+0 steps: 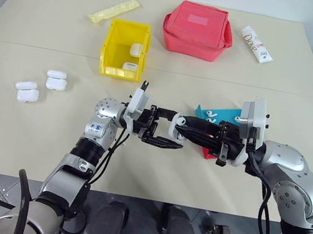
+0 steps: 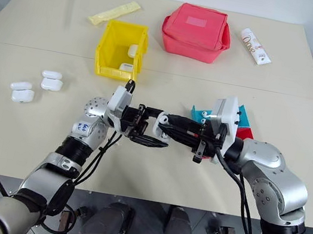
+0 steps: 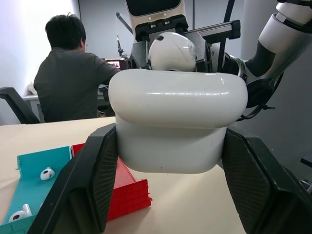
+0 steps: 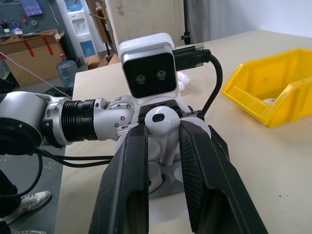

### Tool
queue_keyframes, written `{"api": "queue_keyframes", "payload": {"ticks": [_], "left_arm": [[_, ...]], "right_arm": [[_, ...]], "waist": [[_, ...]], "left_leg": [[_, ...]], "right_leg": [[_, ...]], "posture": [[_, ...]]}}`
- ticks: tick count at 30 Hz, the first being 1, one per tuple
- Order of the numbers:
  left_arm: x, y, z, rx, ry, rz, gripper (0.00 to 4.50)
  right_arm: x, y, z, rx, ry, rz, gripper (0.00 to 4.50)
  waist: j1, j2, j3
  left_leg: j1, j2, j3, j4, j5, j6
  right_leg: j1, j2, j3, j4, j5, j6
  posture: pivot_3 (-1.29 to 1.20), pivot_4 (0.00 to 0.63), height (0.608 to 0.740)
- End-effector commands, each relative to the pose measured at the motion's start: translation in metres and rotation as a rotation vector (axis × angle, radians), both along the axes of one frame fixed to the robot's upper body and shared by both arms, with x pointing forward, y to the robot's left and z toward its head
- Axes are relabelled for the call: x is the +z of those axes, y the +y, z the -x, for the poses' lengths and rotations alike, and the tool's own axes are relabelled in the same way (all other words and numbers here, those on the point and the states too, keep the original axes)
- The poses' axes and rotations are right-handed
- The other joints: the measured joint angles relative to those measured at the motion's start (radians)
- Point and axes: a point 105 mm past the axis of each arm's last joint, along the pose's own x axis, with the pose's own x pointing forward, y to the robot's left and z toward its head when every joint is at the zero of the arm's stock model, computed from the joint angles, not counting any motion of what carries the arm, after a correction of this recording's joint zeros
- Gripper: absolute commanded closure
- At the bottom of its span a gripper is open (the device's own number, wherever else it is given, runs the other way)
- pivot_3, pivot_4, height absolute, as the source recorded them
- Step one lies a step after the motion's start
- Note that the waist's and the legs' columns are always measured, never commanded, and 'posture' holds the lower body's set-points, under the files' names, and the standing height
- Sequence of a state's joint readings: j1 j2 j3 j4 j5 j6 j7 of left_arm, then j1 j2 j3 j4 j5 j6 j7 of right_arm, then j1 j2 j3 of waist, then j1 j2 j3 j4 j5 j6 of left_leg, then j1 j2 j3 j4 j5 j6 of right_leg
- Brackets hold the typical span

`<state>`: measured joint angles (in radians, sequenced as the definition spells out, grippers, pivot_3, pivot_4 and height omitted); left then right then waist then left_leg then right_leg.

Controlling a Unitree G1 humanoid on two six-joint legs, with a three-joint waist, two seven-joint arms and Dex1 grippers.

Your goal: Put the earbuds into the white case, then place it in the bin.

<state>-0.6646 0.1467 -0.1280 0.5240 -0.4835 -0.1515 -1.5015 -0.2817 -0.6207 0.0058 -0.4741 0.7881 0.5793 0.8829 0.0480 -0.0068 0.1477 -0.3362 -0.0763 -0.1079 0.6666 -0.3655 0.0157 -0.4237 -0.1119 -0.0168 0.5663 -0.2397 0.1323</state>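
Observation:
My left gripper [image 1: 162, 133] is shut on the white case [image 3: 178, 117], holding it above the table's middle with the lid open. From the right, my right gripper [image 4: 163, 131] is shut on one of the earbuds [image 4: 161, 122], which sits just over the case's opening [image 3: 171, 51]. Two more earbuds [image 1: 210, 112] lie in the blue tray [image 1: 225, 112] behind my right gripper. The yellow bin [image 1: 108, 48] stands farther back to the left, with two white cases [image 1: 136, 48] inside it.
Two white cases [image 1: 56, 80] lie on the table to the left. A red zip pouch [image 1: 196, 30], a white tube [image 1: 256, 45] and a yellow packet [image 1: 114, 11] sit along the back. A seated person [image 3: 73, 78] shows beyond the table.

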Motion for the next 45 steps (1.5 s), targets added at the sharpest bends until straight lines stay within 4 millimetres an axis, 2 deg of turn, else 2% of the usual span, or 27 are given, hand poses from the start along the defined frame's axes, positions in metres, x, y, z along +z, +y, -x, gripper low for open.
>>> {"api": "queue_keyframes", "payload": {"ticks": [1, 10, 22, 45], "left_arm": [[0.032, -0.006, 0.010, -0.119, -0.129, 0.075, 1.72], [0.031, -0.004, 0.017, -0.142, -0.125, 0.070, 1.72], [0.034, -0.004, 0.011, -0.108, -0.137, 0.076, 1.72], [0.034, -0.004, 0.003, -0.084, -0.154, 0.066, 1.72]], "right_arm": [[-0.021, -0.003, -0.005, -0.026, 0.067, 0.045, 3.98], [-0.018, -0.008, -0.019, -0.080, 0.050, 0.023, 3.98], [-0.031, 0.002, -0.003, -0.010, 0.084, 0.070, 3.98], [-0.023, 0.006, 0.000, 0.014, 0.018, 0.103, 3.98]], "waist": [[0.000, 0.000, 0.000], [-0.002, 0.000, 0.000], [-0.001, 0.000, 0.000], [-0.001, 0.000, 0.000]], "left_leg": [[0.000, 0.000, 0.000, 0.000, 0.000, 0.000], [0.000, 0.000, 0.000, 0.000, 0.000, 0.000], [0.000, 0.000, 0.000, 0.000, 0.000, 0.000], [0.000, 0.000, 0.000, 0.000, 0.000, 0.000]], "right_leg": [[0.000, 0.000, 0.000, 0.000, 0.000, 0.000], [0.000, 0.000, 0.000, 0.000, 0.000, 0.000], [0.000, 0.000, 0.000, 0.000, 0.000, 0.000], [0.000, 0.000, 0.000, 0.000, 0.000, 0.000]], "posture": [[0.00, 0.150, 0.740], [0.00, 0.150, 0.740], [0.00, 0.150, 0.740], [0.00, 0.150, 0.740]]}}
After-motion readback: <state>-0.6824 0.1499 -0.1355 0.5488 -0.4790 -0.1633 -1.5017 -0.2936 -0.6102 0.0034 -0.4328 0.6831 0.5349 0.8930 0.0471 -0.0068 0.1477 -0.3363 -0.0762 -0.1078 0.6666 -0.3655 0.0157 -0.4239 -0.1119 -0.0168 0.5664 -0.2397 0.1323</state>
